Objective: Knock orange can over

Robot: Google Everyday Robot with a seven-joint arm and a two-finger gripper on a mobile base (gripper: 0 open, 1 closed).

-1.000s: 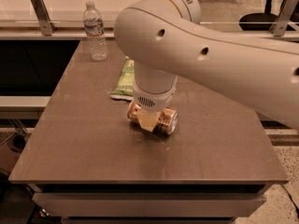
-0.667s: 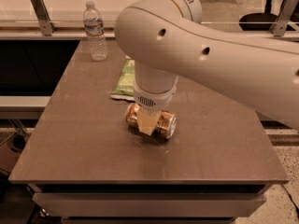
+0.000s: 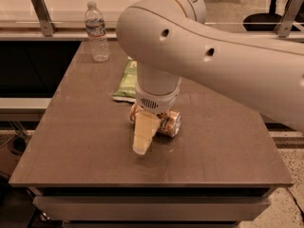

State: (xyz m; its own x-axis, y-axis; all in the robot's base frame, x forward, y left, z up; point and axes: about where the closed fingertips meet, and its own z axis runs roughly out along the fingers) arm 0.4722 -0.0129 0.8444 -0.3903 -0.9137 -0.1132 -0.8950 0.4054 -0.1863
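Your white arm's cream-tipped claw (image 3: 142, 145) points down at the brown counter (image 3: 85, 141), right in front of the small orange-copper metal drink can (image 3: 170, 123). The can appears to lie on its side mid-counter. Whether the claw is spread or pressed together, I cannot tell. If the can does rest flat, lift straight up so you don't roll it. None of its lettering is readable.

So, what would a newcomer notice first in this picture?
The big white arm reaches in from the right, its gripper low over the middle of the table. Right behind it the orange can seems to lie on its side; a green chip bag and a water bottle are farther back.
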